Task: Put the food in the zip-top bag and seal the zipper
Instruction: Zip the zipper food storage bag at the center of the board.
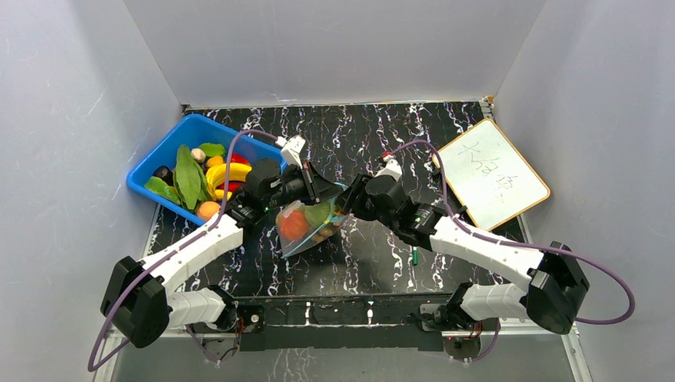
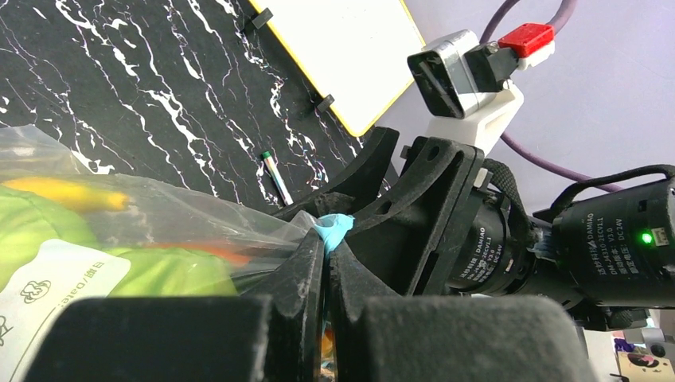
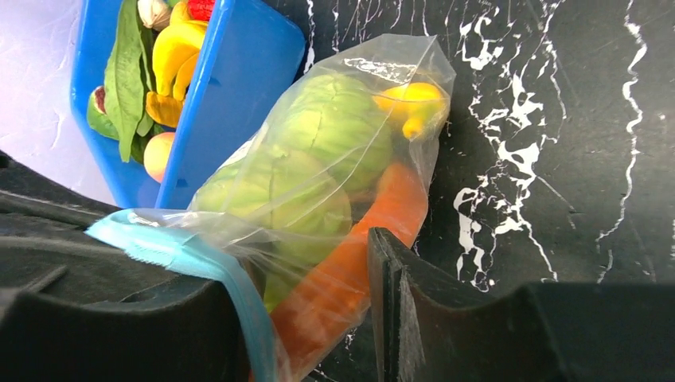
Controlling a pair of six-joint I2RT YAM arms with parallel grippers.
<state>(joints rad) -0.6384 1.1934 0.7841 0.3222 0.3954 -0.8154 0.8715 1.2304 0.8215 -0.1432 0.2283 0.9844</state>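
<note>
The clear zip-top bag hangs between my two grippers over the middle of the table. Food inside it shows in the right wrist view: a green cabbage-like piece, an orange piece and a yellow one. My left gripper is shut on the teal zipper at one end of the bag's mouth. My right gripper faces it at the same end. Its jaws stand apart around the bag's neck, and the zipper lies over one finger. More food lies in the blue bin.
The blue bin sits at the back left, close to the left arm. A whiteboard lies at the back right. A small green pen rests on the black marbled table beside the right forearm. Grey walls close in on three sides.
</note>
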